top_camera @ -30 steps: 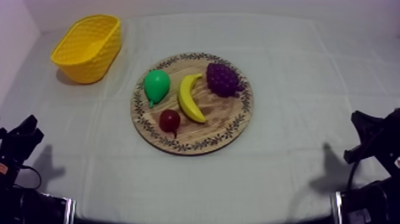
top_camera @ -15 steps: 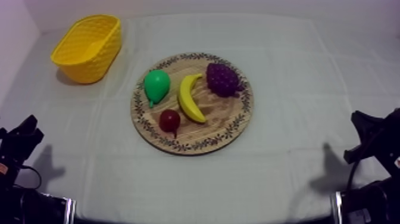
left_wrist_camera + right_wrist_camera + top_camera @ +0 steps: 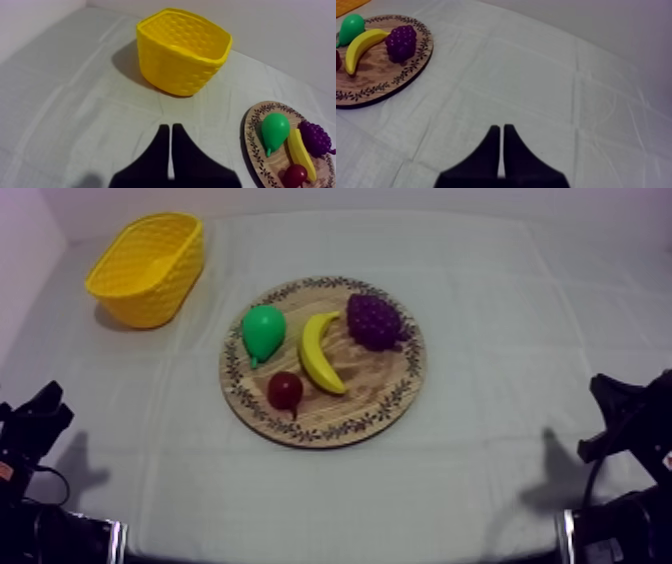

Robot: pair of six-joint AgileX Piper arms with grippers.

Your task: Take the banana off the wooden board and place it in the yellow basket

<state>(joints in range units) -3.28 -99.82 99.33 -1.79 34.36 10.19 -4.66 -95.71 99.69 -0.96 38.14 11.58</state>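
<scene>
Both grippers grip nothing: left gripper (image 3: 170, 127) and right gripper (image 3: 501, 128) each press their fingers into a narrow wedge over bare cloth (image 3: 520, 308). Banana (image 3: 320, 353) lies on the wooden board (image 3: 300, 431) between pear (image 3: 263, 331) and grapes (image 3: 374, 321); yellow basket (image 3: 150, 268) stands well apart, far left, open cloth between

Left gripper (image 3: 170, 128) and right gripper (image 3: 501, 128): matte black fingers (image 3: 159, 152), thin tips flaring to broad bases (left arm (image 3: 28, 433), right arm (image 3: 628, 416) equally black).
</scene>
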